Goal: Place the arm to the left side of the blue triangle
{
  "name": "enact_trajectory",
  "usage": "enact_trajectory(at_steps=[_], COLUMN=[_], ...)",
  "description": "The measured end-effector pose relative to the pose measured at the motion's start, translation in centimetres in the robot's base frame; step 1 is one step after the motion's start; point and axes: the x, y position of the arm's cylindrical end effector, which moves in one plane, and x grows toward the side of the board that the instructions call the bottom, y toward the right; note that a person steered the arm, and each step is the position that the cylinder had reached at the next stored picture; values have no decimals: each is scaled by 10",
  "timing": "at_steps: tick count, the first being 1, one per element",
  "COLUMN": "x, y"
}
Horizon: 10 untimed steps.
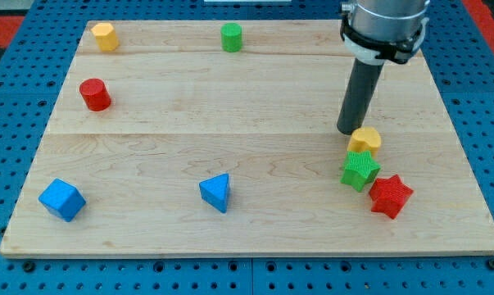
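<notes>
1. Work surface: a pale wooden board (255,90) made of joined planks, lying on a blue perforated base (17,270) that shows around its edges.
2. Tool: a straight dark rod descending from a grey collar at the far right. It carries no jaws, so there is nothing to spread, press together or pinch; it holds nothing. My tip (351,130) rests at the board surface on the right side.
3. Tip relative to nearby blocks: just to the left of, and slightly farther than, the yellow block (366,139) at the right, whose shape is rounded but not clear. Whether the two touch cannot be told.
4. Right-hand cluster: the green star (360,170) lies directly nearer than that yellow block and appears to touch it; the red star (391,197) sits to the right and nearer, against the green star.
5. Task object: the blue triangle (216,192) lies near the front edge, a little left of centre, well apart from the tip, which stands far to its right.
6. Remaining blocks: a blue cube (62,199) at the near left corner; a red cylinder (94,94) at mid-left; a yellow hexagon (105,37) at the far left corner; a green cylinder (231,38) at the far edge, near centre.
</notes>
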Motion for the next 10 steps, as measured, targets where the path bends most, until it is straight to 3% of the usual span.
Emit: enact_trajectory(at_steps=[2,3,5,6,7,8,10], x=[1,-3,-4,12,61,116,75], y=[0,-40,-163,-237,-290,-218,-163])
